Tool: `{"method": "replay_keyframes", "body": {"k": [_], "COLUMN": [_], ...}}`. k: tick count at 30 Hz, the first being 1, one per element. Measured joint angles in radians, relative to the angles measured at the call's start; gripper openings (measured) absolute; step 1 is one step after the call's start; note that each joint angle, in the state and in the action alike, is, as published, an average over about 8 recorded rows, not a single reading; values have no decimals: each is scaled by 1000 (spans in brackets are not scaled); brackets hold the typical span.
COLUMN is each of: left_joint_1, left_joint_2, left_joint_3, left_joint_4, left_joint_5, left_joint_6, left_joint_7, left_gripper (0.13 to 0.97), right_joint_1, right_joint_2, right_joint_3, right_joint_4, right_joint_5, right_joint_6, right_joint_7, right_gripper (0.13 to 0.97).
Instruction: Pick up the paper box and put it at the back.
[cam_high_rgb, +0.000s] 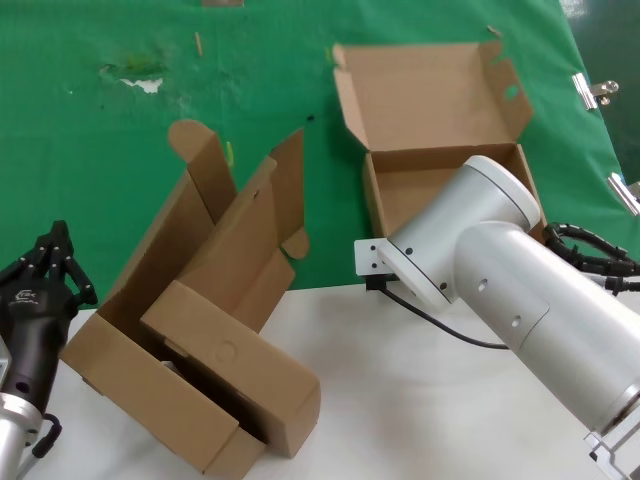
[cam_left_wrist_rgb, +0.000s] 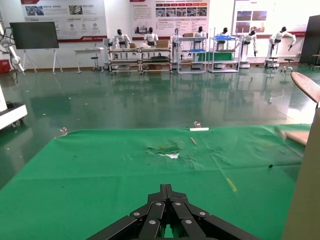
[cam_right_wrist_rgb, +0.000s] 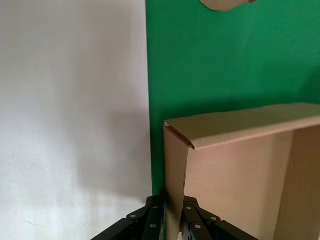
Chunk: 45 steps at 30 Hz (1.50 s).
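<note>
Between the right gripper's (cam_right_wrist_rgb: 172, 220) narrowed fingers stands one upright wall of the paper box (cam_high_rgb: 440, 130), resting open-lidded on the green cloth (cam_high_rgb: 100, 160) ahead, while the left gripper (cam_high_rgb: 45, 275), fingers together, idles well apart.

The box (cam_high_rgb: 440, 130) is brown cardboard, flat and almost square. It sits on the green cloth (cam_high_rgb: 100, 180), near the cloth's front edge. Its lid is open and stands up behind it, with a rounded ear flap on each side. One flap has a small round hole. The inside looks empty. In the right wrist view one thin side wall of the box (cam_right_wrist_rgb: 175, 175) stands between the two fingers of the right claw (cam_right_wrist_rgb: 172, 220).
</note>
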<state>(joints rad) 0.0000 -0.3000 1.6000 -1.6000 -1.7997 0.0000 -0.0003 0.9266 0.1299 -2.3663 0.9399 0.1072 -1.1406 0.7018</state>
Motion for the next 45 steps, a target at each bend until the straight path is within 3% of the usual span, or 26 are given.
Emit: {"method": "replay_keyframes", "body": {"k": [9, 20, 33, 35, 40, 45], "left_joint_1": [0, 0, 0, 0, 0, 0], "left_joint_2": [0, 0, 0, 0, 0, 0], "left_joint_3": [0, 0, 0, 0, 0, 0], "left_joint_4": [0, 0, 0, 0, 0, 0], "left_joint_5": [0, 0, 0, 0, 0, 0], "left_joint_6": [0, 0, 0, 0, 0, 0], "left_joint_7": [0, 0, 0, 0, 0, 0], "left_gripper": [140, 140, 140, 140, 140, 143], "right_joint_1": [-13, -53, -65, -77, -133, -171], "right_joint_2": [-8, -7, 111, 138, 193, 212], "right_joint_3": [27, 58, 154, 179, 259, 304], "right_joint_4": [50, 140, 557, 627, 796, 869], "right_joint_5": [-19, -53, 89, 91, 56, 28], "right_joint_6": [-30, -51, -354, -374, -381, -356], "right_joint_7": [5, 8, -61, -57, -19, 3], "right_gripper": [198, 370, 670, 723, 741, 832]}}
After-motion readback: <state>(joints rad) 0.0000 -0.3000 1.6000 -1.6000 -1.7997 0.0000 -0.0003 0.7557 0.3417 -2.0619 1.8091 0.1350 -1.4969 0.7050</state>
